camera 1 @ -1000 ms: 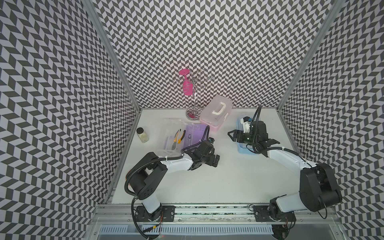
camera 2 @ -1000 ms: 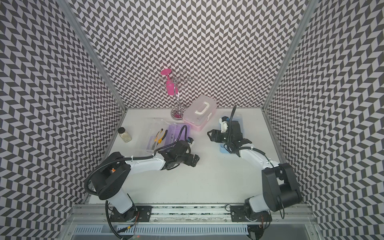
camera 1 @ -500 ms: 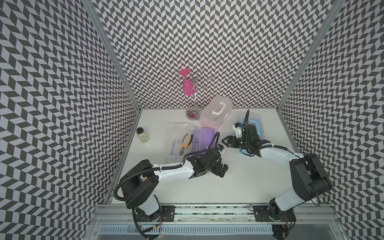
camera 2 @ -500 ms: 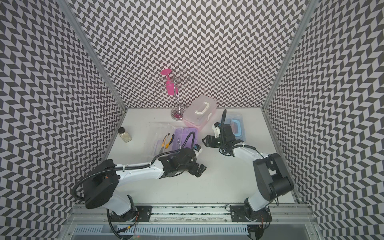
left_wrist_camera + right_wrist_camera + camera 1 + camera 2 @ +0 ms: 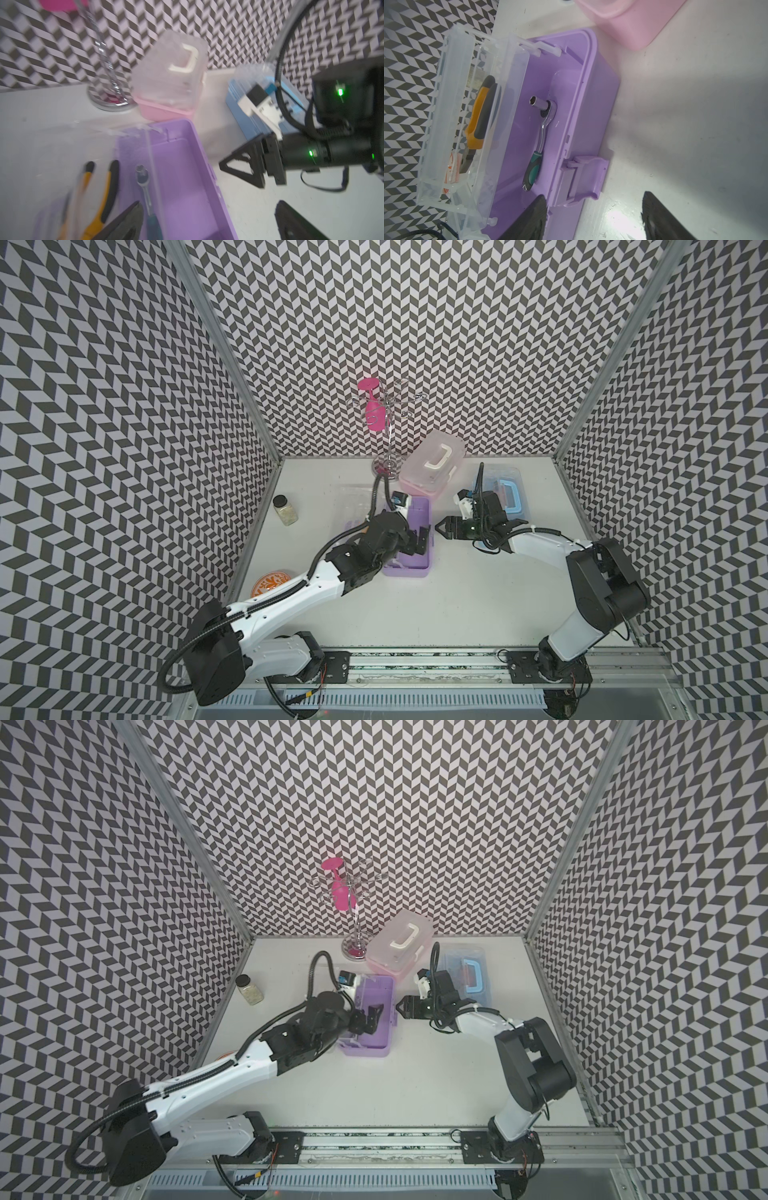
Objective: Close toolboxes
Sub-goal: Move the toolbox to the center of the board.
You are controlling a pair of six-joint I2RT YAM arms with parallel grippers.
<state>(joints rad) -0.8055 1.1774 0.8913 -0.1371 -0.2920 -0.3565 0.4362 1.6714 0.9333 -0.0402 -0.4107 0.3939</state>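
Both spread and empty, left gripper (image 5: 420,540) is hovering over the open purple box (image 5: 407,570), right gripper (image 5: 441,527) beside its latch (image 5: 583,176); clear lid (image 5: 467,124) probably wanting a slow swing rightward.

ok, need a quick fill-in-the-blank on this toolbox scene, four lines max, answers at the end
1. The one open toolbox has a ____ base.
2. The closed toolbox next to the metal rack has a ____ base.
3. The small jar has a ____ cap.
4. The right end effector, beside the open toolbox, is ____ and holds nothing.

Missing words: purple; pink; black; open.
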